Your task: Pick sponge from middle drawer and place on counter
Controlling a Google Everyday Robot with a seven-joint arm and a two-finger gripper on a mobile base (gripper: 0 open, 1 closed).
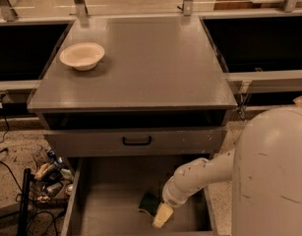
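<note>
Sponge (149, 203) in middle drawer (111, 191); gripper (161, 215) against it, grip state unclear; bowl (82, 56) on counter (155, 58).

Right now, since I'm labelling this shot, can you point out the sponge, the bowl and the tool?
sponge (148, 202), camera view, dark green top.
bowl (82, 54), camera view, its inner hollow.
tool (162, 215), camera view, pale tip, low in the middle drawer (116, 191) by the sponge.

The bowl (82, 56) is sitting on the counter (155, 58), near its back left corner. Below it, the middle drawer (108, 195) is sticking out in front. The sponge (149, 202) is lying in it, and the gripper (160, 216) is hanging just beside the sponge's right side.
</note>
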